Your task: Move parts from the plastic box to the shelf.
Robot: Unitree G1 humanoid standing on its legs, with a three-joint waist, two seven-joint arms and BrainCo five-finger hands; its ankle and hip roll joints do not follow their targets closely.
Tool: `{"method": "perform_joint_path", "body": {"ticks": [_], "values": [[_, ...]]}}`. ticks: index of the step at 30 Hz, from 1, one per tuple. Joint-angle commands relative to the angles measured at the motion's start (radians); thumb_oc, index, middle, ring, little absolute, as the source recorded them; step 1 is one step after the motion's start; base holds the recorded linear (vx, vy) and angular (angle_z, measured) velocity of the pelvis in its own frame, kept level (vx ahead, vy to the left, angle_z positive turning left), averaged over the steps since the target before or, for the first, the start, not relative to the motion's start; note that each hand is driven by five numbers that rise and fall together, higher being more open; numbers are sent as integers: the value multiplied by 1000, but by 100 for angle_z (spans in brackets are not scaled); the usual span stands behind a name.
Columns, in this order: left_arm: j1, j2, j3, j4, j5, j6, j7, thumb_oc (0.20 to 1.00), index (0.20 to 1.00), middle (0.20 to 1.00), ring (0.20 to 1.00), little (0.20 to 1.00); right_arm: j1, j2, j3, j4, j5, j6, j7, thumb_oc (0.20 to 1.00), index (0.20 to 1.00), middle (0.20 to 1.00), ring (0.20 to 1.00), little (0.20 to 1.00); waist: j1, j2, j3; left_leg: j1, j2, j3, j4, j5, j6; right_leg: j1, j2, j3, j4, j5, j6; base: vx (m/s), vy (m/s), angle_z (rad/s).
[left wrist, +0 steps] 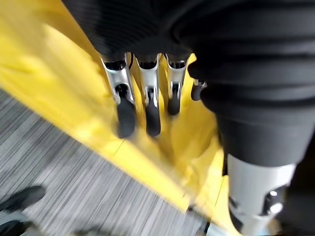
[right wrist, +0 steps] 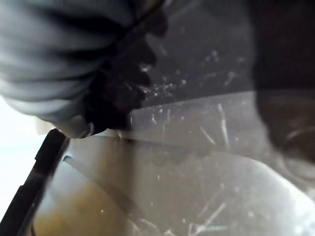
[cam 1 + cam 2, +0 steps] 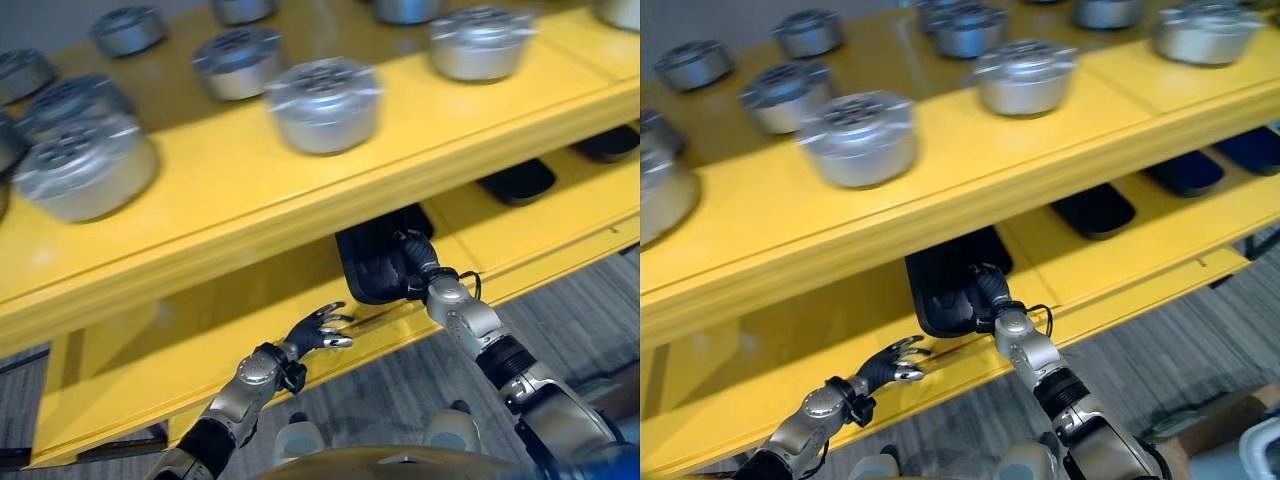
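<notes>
The right hand (image 3: 415, 262) reaches into the black plastic box (image 3: 372, 262) on the yellow shelf's (image 3: 240, 190) lower level; its fingers are hidden, so I cannot tell their state. Silver round parts (image 3: 322, 103) sit on the upper level. The left hand (image 3: 318, 329), fingers loosely spread, hovers at the lower edge.

A workshop or factory floor: machined metal parts (image 3: 322, 104) are sitting in rows on yellow shelving (image 3: 300, 190).

Looked over all my feeds and honestly there's no text I can read anywhere, no labels, numbers or signs on the yellow shelf (image 3: 300, 190), the metal parts (image 3: 322, 104) or the black tray (image 3: 945, 285).
</notes>
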Motion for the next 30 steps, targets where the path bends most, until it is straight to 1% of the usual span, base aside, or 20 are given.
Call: {"method": "perform_joint_path", "body": {"ticks": [1,4,7,14,17,19,23,26,28,30], "values": [[57,46,13,-23,-23,-22,32,1000,1000,1000,1000,1000,-56,37,-3,-110,23,-59,30,200,200,200,200,200,11,27,-17,45,56,34,-119,147,28,42,240,-83,20,-190,-48,0,194,16],[92,53,37,-41,-33,-30,36,1000,1000,1000,1000,1000,-30,60,19,-140,-7,-52,33,200,200,200,200,200,29,26,-8,60,49,34,-164,154,33,62,223,-89,-24,-164,-20,-32,167,20],[108,59,40,-51,-24,-35,45,1000,1000,1000,1000,1000,-24,70,29,-148,-14,-53,38,200,200,200,200,200,40,20,-4,59,47,36,-168,154,35,70,215,-97,-38,-157,-11,-50,83,7],[130,73,53,-70,-19,-62,71,1000,1000,1000,1000,1000,-28,116,78,-145,-32,-62,7,200,200,200,200,200,86,-4,13,46,31,46,-165,145,55,89,193,-120,-71,-127,22,-76,42,5],[126,73,53,-67,-16,-66,76,1000,1000,1000,1000,1000,-37,129,84,-128,-44,-74,-6,200,200,200,200,200,97,-9,17,40,27,54,-158,140,60,94,187,-128,-78,-122,28,-73,47,5],[116,74,52,-69,-22,-64,90,1000,1000,1000,1000,1000,-49,139,85,-121,-57,-74,-33,200,200,200,200,200,105,-14,20,36,21,59,-152,135,66,96,180,-132,-81,-116,35,-68,53,8],[105,76,56,-66,-28,-53,95,1000,1000,1000,1000,1000,-70,146,73,-95,-75,-59,-62,200,200,200,200,200,114,-18,19,39,17,65,-155,134,72,100,172,-134,-85,-108,43,0,0,0],[99,77,56,-66,-36,-51,86,1000,1000,1000,1000,1000,-87,147,63,-68,-94,-45,-81,200,200,200,200,200,121,-19,19,37,17,65,-157,135,71,102,172,-138,-88,-107,45,0,0,0],[95,77,52,-70,-42,-60,87,1000,1000,1000,1000,1000,-101,141,52,-45,-101,-36,-89,200,200,200,200,200,127,-19,19,34,19,64,-157,136,69,104,173,-142,-91,-108,44,0,0,0],[92,77,50,-80,-54,-72,122,1000,1000,1000,1000,1000,-113,135,38,-16,-106,-37,-96,200,200,200,200,200,134,-20,22,29,19,58,-155,136,66,105,174,-144,-94,-108,42,0,0,0]]}}
